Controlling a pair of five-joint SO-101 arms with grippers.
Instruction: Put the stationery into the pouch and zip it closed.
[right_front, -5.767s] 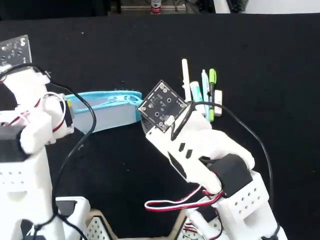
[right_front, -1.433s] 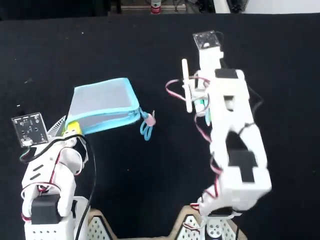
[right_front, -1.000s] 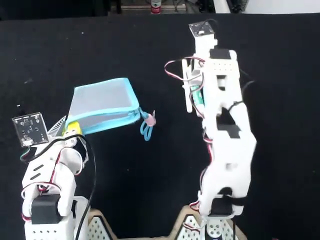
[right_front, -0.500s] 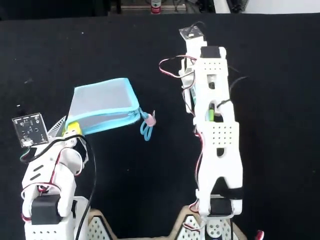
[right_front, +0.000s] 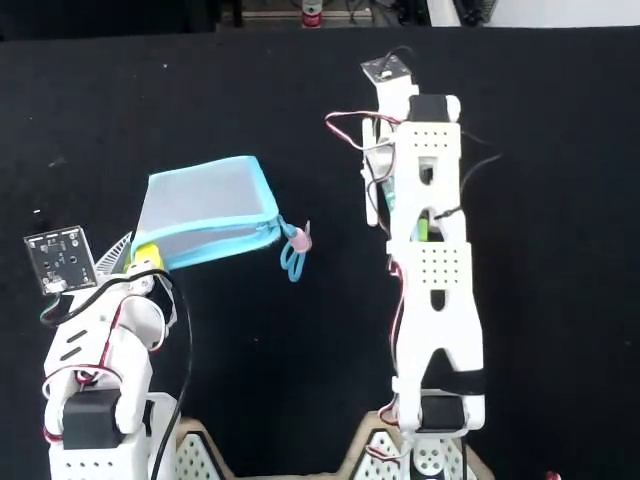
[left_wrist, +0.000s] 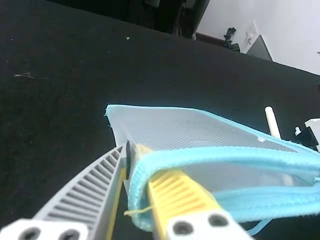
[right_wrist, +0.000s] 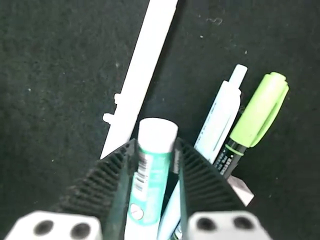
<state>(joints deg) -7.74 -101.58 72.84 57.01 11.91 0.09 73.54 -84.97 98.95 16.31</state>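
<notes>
The light blue mesh pouch (right_front: 205, 208) lies at centre left, its zip pull (right_front: 293, 246) trailing off one end. My left gripper (right_front: 146, 258) is shut on the pouch's near corner; in the left wrist view its grey and yellow fingers (left_wrist: 167, 192) clamp the blue-trimmed edge of the pouch (left_wrist: 200, 135), whose mouth gapes open. My right gripper (right_wrist: 152, 145) points down over the stationery, its jaws closing on both sides of a teal and white glue stick (right_wrist: 150, 170). Beside it lie a white pen (right_wrist: 142, 75), a pale blue pen (right_wrist: 222, 120) and a green marker (right_wrist: 255, 115).
The right arm (right_front: 432, 260) stretches over the stationery and hides most of it from above; a bit of the white pen (right_front: 371, 205) and the green marker (right_front: 422, 228) peek out. A small eraser (right_wrist: 240, 187) lies by the marker. Black cloth covers the table (right_front: 560, 200).
The right arm swung from the pouch's zip end to the stationery and came down over the glue stick. The pouch was lifted and turned earlier; the left arm has kept still for the last second.
</notes>
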